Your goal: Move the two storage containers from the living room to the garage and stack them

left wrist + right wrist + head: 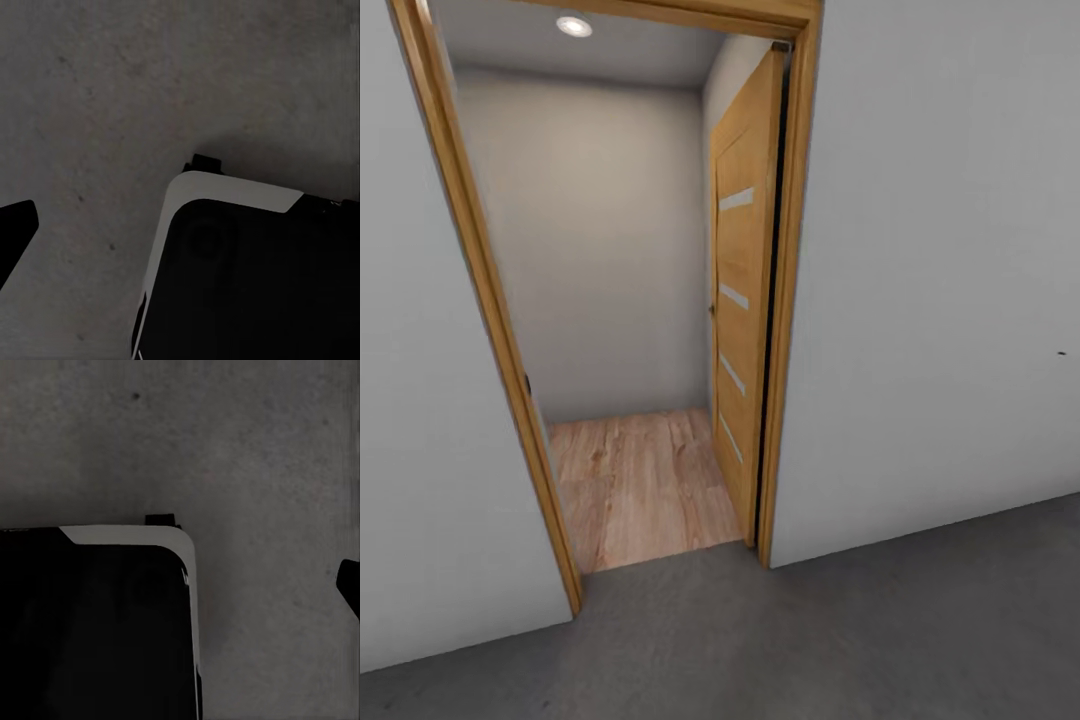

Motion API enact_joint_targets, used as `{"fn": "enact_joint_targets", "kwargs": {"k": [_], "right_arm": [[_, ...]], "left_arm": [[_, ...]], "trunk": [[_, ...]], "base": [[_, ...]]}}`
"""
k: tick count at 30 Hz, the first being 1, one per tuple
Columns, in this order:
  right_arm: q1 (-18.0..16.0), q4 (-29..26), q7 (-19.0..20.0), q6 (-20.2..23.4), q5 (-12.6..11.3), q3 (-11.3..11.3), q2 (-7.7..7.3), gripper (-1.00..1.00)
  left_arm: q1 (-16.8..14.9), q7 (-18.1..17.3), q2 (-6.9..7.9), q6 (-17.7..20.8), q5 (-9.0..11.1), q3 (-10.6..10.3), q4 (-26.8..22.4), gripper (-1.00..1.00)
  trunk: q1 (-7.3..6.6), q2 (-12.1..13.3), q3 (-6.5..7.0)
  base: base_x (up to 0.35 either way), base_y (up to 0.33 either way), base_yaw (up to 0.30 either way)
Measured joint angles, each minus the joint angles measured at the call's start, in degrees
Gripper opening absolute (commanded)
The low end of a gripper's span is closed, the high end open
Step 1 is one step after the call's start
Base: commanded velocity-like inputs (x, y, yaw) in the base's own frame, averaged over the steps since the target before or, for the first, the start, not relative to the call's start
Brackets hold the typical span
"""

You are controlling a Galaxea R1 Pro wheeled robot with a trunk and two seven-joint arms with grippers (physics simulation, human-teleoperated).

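Doorframe [490, 330], light wood, ahead of my base and to its left; I face it from the garage's grey concrete floor [840, 640]. Beyond it, a wood-plank floor [640, 480] and a pale wall [590, 250]. Door [745, 330], swung inward against the right jamb, leaving me passage. Wall [940, 300], right, blank. Both wrist cameras look down on concrete and the robot's dark base [255, 285], so I judge the arms tucked for driving. Gripper states: I cannot tell. Containers: none in sight here; presumably further in.

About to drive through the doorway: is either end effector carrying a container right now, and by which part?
No container appears at either wrist; both wrist views show bare concrete floor and the robot's base. Finger state cannot be told.
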Motion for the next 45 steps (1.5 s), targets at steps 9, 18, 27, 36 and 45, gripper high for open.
{"fn": "enact_joint_targets", "kwargs": {"k": [9,18,27,36,45], "right_arm": [[0.0,0.0,0.0,0.0,-0.1,0.0,-0.05,1.0],[0.0,0.0,0.0,0.0,-0.1,0.0,0.0,1.0],[0.0,0.0,0.0,-0.1,-0.1,0.0,-0.07,1.0],[0.0,0.0,0.0,0.0,-0.1,0.0,0.02,1.0],[0.0,0.0,-0.2,-0.1,-0.3,-0.1,0.02,1.0]], "left_arm": [[0.0,0.0,0.02,0.0,0.0,0.0,0.0,1.0],[0.0,0.1,-0.06,-0.6,0.1,0.0,0.0,1.0],[0.0,0.1,-0.05,-0.9,0.1,0.0,0.0,1.0],[0.0,0.2,-0.06,-0.8,0.1,0.0,0.0,1.0],[0.0,0.2,-0.07,-0.8,0.1,0.0,0.1,1.0]], "trunk": [[0.0,0.0,0.0],[0.0,0.0,0.0],[0.0,0.0,0.0],[0.0,0.0,0.0],[0.0,0.0,0.0]], "base": [[0.3,-0.195,0.0],[0.3,-0.195,0.0],[0.299,-0.195,0.0],[0.299,-0.195,0.0],[0.299,-0.194,0.004]]}}
